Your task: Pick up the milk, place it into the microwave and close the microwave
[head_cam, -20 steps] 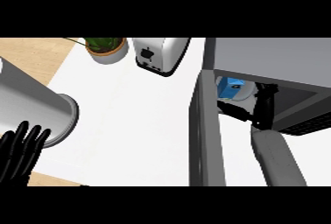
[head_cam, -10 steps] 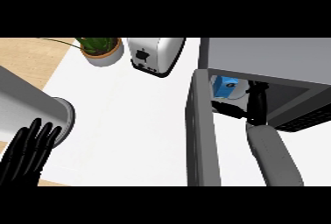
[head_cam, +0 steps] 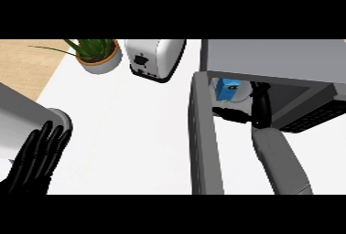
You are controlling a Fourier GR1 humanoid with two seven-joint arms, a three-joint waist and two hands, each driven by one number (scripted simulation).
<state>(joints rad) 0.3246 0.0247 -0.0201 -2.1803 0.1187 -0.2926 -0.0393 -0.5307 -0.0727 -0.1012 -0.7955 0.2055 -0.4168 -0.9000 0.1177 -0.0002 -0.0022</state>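
Observation:
The milk [head_cam: 228, 89], a blue carton with a small label, stands upright inside the open microwave [head_cam: 270, 57], near the left of the cavity. My right hand [head_cam: 258, 106] is inside the cavity just right of the carton, fingers straight and thumb spread toward the left, with a small gap to the carton. The microwave door [head_cam: 204, 141] hangs open and shows edge-on, left of my right forearm [head_cam: 280, 160]. My left hand [head_cam: 34, 160] rests open at the lower left, fingers up.
A white toaster [head_cam: 154, 57] and a potted plant [head_cam: 94, 52] stand at the back of the white counter [head_cam: 128, 132]. A large grey cylinder [head_cam: 27, 121] lies at the left edge above my left hand. The microwave's control panel [head_cam: 314, 116] is at the right of the opening.
The whole scene has slid a little to the left in view. My right hand stays beside the milk in the microwave. My left hand shows higher and further in.

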